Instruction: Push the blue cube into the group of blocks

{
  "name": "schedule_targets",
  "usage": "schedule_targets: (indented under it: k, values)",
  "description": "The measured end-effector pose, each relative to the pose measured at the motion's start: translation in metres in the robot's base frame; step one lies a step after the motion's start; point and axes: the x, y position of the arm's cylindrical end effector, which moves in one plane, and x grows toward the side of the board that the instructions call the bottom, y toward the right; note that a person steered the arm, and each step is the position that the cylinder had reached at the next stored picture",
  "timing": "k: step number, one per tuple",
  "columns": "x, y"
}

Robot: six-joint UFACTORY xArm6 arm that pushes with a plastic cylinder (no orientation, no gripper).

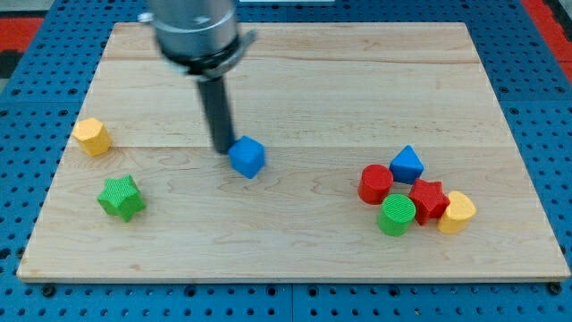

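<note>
My tip (pixel 222 148) beside blue cube (pixel 248 157).

one raised view, tilted down over board (pixel 295 80).

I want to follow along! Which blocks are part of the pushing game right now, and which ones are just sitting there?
In the game:
- my tip, right at the blue cube's left side
- blue cube
- the group at the view's right: red cylinder, blue block, red star, green cylinder, yellow block

Just sitting there, at the view's left:
- yellow hexagon block
- green star
</note>
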Motion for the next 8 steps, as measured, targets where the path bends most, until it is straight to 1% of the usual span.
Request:
schedule_targets:
  k: [1, 2, 3, 4, 5, 8]
  values:
    - [0.034, 0.058]
    - [0.049, -0.003]
    - [0.068, -0.009]
    - [0.071, 0.105]
    - [0.070, 0.141]
    - [0.076, 0.145]
